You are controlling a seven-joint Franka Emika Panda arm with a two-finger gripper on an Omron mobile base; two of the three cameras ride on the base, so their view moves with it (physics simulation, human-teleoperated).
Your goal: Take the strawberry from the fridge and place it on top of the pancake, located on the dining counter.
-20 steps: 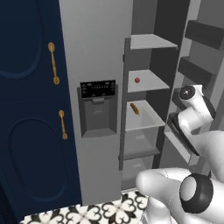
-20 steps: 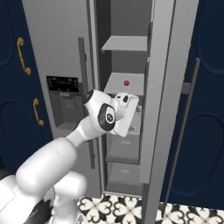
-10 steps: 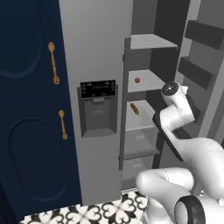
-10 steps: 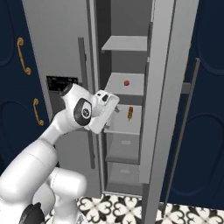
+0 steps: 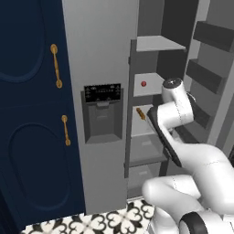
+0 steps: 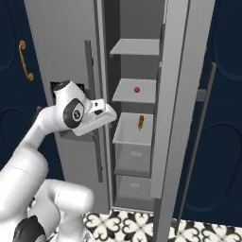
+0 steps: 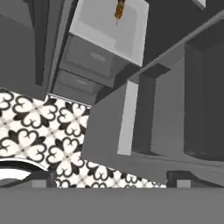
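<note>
The strawberry [image 5: 143, 84] [image 6: 136, 89] is a tiny red berry lying on a grey middle shelf of the open fridge [image 5: 103, 55] [image 6: 61, 42]. My gripper [image 6: 112, 113] [image 7: 110, 178] hovers in front of the fridge, left of the shelves and lower than the berry, well apart from it. In the hand view its two dark fingertips [image 7: 41, 179] stand wide apart with nothing between them, and it looks down at the lower shelf, the drawers and the floor. The pancake and the dining counter are out of view.
One shelf below the berry lies an elongated orange-and-brown food item [image 5: 140, 113] [image 6: 140, 122] [image 7: 119, 8]. The open right fridge door [image 6: 182, 94] with its door shelves [image 5: 205, 73] stands to the right. Navy cabinets [image 5: 27, 114] flank the fridge. Patterned floor tiles [image 7: 39, 127] lie below.
The arm has swung left and drawn back from the fridge; the hand no longer covers the shelves in the right base view. The jaws have stayed open.
</note>
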